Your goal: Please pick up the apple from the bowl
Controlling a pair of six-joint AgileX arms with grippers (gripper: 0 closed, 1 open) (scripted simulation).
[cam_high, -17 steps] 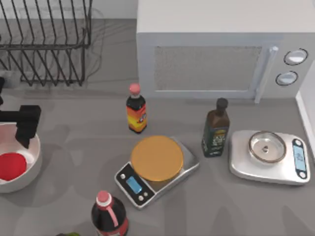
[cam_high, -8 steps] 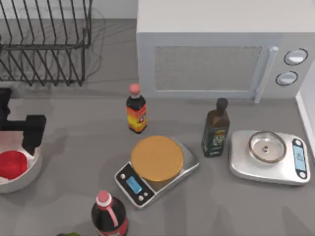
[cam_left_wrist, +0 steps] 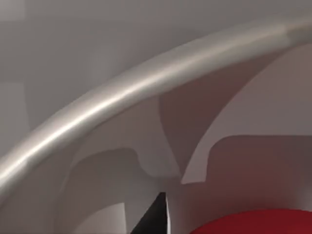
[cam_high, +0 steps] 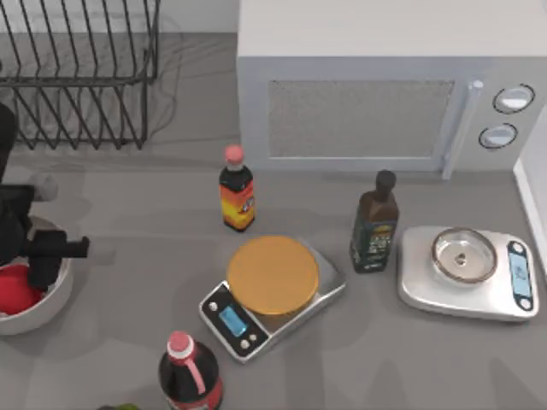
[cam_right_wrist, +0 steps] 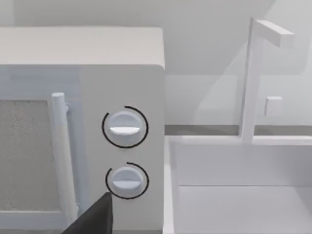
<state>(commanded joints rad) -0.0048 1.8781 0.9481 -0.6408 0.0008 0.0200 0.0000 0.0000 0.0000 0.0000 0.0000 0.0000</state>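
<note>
The apple (cam_high: 15, 289) lies in the bowl (cam_high: 53, 301) at the far left edge of the bench (cam_high: 385, 359), low against the bowl's pale inside wall. From above only part of its red skin shows, since my left arm's fingers (cam_high: 34, 260) hang over it and cover the rest. In my left wrist view the apple (cam_left_wrist: 253, 222) is a red curve under the bowl's rim (cam_left_wrist: 146, 83), with one dark fingertip (cam_left_wrist: 153, 217) just beside it, down inside the bowl. I cannot tell how far apart my left fingers stand, nor whether they have closed on anything; I judge the apple is not yet held.

I expect the apple to be light, firm and smooth. Being round and glossy, it may roll or squirt sideways if I pinch it off-centre. The best hold is across its widest part, one finger on each side, low enough that the pads pass the bulge. The bowl's sloping wall sits close, so one finger may scrape it or nudge the bowl.

Farther out on the bench stand an orange-topped scale (cam_high: 272, 278), a red-capped sauce bottle (cam_high: 236, 190), a dark oil bottle (cam_high: 374, 224), a silver scale (cam_high: 466, 272) and, near the front edge, another red-capped bottle (cam_high: 188, 371). The dish rack (cam_high: 81, 73) and microwave (cam_high: 376, 81) line the back. My right arm is parked off to the right, its wrist camera facing the microwave's knobs (cam_right_wrist: 125, 127).
</note>
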